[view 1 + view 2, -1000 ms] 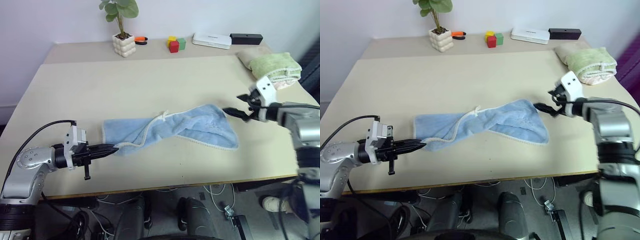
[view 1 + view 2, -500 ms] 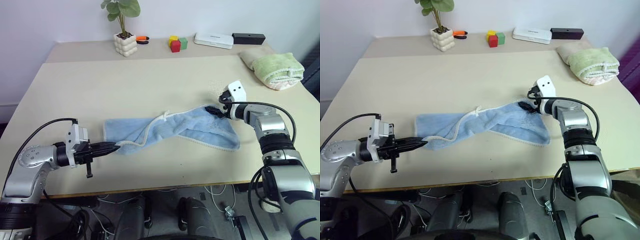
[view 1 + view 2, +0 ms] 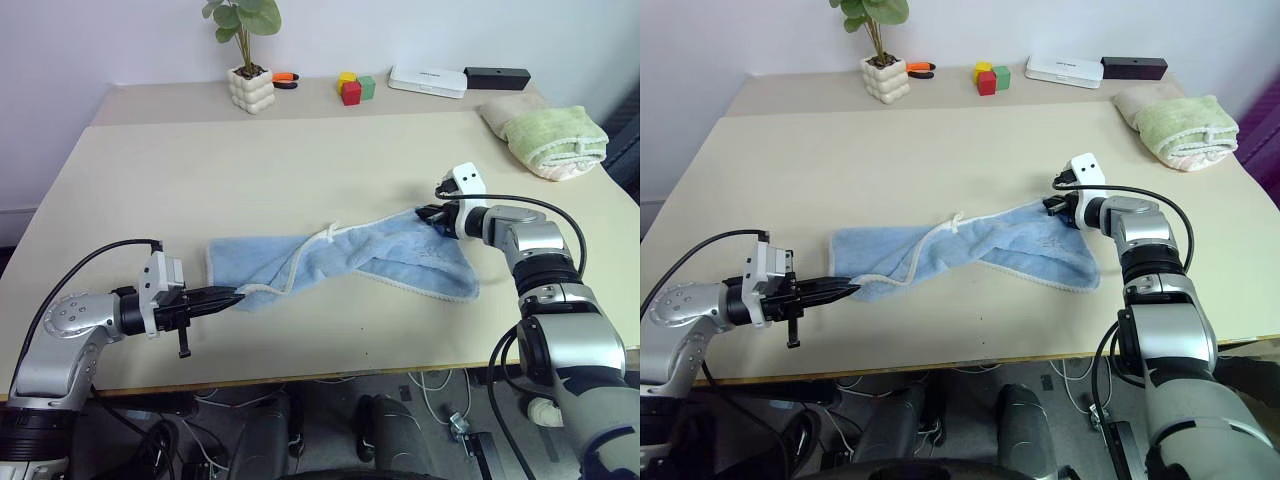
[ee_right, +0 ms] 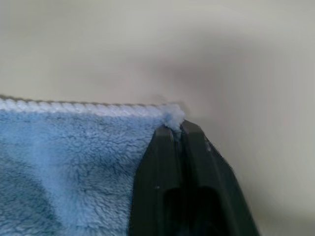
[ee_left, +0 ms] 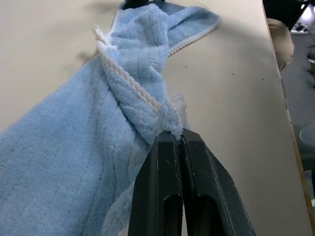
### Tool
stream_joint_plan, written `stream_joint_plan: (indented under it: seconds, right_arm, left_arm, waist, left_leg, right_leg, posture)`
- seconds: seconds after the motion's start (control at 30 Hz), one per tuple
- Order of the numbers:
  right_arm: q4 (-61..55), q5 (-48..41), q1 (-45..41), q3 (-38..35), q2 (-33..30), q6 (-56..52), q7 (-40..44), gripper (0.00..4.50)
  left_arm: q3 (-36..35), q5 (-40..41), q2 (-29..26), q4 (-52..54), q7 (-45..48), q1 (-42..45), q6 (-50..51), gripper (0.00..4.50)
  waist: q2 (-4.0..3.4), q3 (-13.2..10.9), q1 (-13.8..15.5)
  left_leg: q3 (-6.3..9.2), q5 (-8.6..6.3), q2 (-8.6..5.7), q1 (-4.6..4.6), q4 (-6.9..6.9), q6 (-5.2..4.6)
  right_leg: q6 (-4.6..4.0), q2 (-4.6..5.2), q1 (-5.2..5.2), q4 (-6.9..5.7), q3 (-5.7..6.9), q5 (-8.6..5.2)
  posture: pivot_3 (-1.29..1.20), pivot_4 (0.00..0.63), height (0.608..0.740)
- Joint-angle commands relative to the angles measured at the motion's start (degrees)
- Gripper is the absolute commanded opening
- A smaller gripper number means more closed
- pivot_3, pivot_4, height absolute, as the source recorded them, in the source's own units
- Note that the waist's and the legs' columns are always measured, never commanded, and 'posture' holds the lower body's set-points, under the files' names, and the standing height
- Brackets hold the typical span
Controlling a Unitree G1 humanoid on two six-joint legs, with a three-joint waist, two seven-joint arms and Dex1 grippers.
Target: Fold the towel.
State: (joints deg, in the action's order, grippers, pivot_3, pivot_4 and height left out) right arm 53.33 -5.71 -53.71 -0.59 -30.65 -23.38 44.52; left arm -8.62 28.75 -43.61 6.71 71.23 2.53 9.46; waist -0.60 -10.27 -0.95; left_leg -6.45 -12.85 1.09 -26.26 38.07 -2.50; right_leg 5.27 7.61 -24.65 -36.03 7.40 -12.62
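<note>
The towel (image 3: 340,258) lies crumpled and twisted lengthwise across the middle of the bench (image 3: 260,170), stretched between my two arms. My left gripper (image 3: 232,296) is clamped on the near-left corner of the towel, with the white edging pinched at the tips of the fingers (image 5: 170,162). My right gripper (image 3: 432,214) is clamped on the far-right corner; the right wrist view shows only a small tuft of terry and edging caught between the tips. Risk one: that right-hand hold is shallow, so any pull or lift may draw the corner out and drop that end onto the bench. Risk two: the towel is twisted along its middle, with the white loop (image 3: 326,234) lying on top, so a fold started from this state is likely to trap the twist and give uneven layers. Risk three: pulling the two corners apart too hard may slip the left-hand hold as well. The one container in view is the white pot (image 3: 248,88) at the far edge; it holds a green plant (image 3: 240,17).
</note>
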Motion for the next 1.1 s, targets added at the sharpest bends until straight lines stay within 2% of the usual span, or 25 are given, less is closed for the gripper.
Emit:
stream_joint_plan:
  seconds: [0.03,0.13,0.2,0.33,0.47,0.67,0.77,0.9,1.0,1.1]
  right_arm:
    - [-1.45,-0.14,-0.47,-1.27,-0.57,1.33,-0.57,0.03]
    - [-4.33,-1.57,0.50,-2.83,-0.84,2.76,-0.65,0.03]
    - [-8.91,-3.05,2.88,-4.49,-1.84,3.16,-0.17,0.03]
    - [-13.64,-4.64,3.66,-7.97,-2.71,4.49,-3.30,0.03]
    - [-8.34,-4.54,-2.13,-9.99,-1.42,11.23,-7.76,0.03]
    - [8.74,-0.29,-17.04,-8.81,1.86,25.44,-15.80,0.03]
    - [13.57,1.12,-24.51,-9.23,1.80,32.06,-20.28,0.03]
    - [13.39,-0.33,-26.91,-10.73,0.40,37.92,-16.75,0.03]
    - [8.39,-2.94,-21.55,-11.32,-0.38,39.98,-8.53,0.03]
    - [-1.59,-6.57,-12.35,-11.66,-0.54,39.01,-1.20,0.03]
  left_arm:
    - [-0.71,-0.31,0.13,0.20,-0.51,0.98,-1.69,0.00]
    - [-1.66,-0.83,1.64,-1.83,-3.11,3.06,-3.05,0.00]
    - [-4.27,0.94,4.41,-5.51,-8.30,7.17,-1.98,0.00]
    - [-6.69,-3.16,7.77,-16.99,-17.55,17.93,-6.56,0.00]
    - [-5.70,-8.19,8.93,-32.76,-24.13,32.02,-11.82,0.00]
    - [0.03,-22.61,7.91,-67.95,-37.39,60.94,-28.53,0.00]
    - [-0.26,-24.69,6.58,-76.37,-40.61,71.41,-32.61,0.00]
    - [-0.73,-25.36,4.25,-79.22,-36.42,76.56,-37.68,0.00]
    - [-2.80,-21.89,3.99,-78.58,-24.23,74.28,-40.45,0.00]
    - [-4.90,-18.18,4.18,-77.23,-10.90,69.19,-40.96,0.00]
  waist:
    - [0.00,0.00,-0.01]
    - [0.00,0.00,0.17]
    - [0.00,-0.01,0.34]
    - [0.03,-0.02,0.42]
    - [0.04,-0.03,0.12]
    - [0.24,-0.14,-0.25]
    - [0.29,-0.27,-0.32]
    - [0.29,-0.27,-0.37]
    - [0.33,-0.25,-0.13]
    - [0.33,-0.25,-0.18]
  left_leg:
    - [0.00,0.00,0.00,0.00,0.00,0.00]
    - [0.00,0.00,0.00,0.00,0.00,0.00]
    - [0.00,0.02,-0.01,0.00,0.00,0.02]
    - [0.05,0.03,-0.03,-0.01,0.04,0.00]
    - [0.02,0.06,-0.09,0.02,0.04,0.00]
    - [-0.22,0.12,-0.19,0.04,-0.01,0.08]
    - [-0.33,0.12,-0.18,-0.04,-0.04,0.08]
    - [-0.45,0.10,-0.16,-0.14,-0.22,0.06]
    - [-0.71,0.08,-0.17,-0.08,-0.30,0.02]
    - [-0.86,0.01,-0.14,0.07,-0.10,-0.08]
  right_leg:
    - [0.00,0.00,0.00,0.00,0.00,0.00]
    - [0.00,0.00,0.00,0.00,0.00,0.00]
    - [0.01,0.01,0.00,0.00,0.00,0.00]
    - [0.02,0.00,0.05,-0.06,0.01,0.01]
    - [0.04,-0.02,0.06,-0.07,0.01,0.02]
    - [0.09,-0.07,0.06,-0.07,0.01,0.01]
    - [0.12,-0.05,-0.02,-0.09,-0.01,0.02]
    - [0.29,-0.02,-0.14,-0.03,-0.09,-0.08]
    - [0.39,0.02,-0.10,-0.01,-0.10,-0.15]
    - [0.39,0.04,0.10,-0.02,-0.12,-0.15]
  posture:
    - [0.00,0.150,0.740]
    - [0.00,0.150,0.740]
    - [0.00,0.150,0.740]
    - [0.00,0.150,0.740]
    - [0.00,0.150,0.740]
    - [0.00,0.150,0.740]
    - [0.00,0.150,0.740]
    - [0.00,0.150,0.740]
    - [0.00,0.150,0.740]
    - [0.00,0.150,0.740]
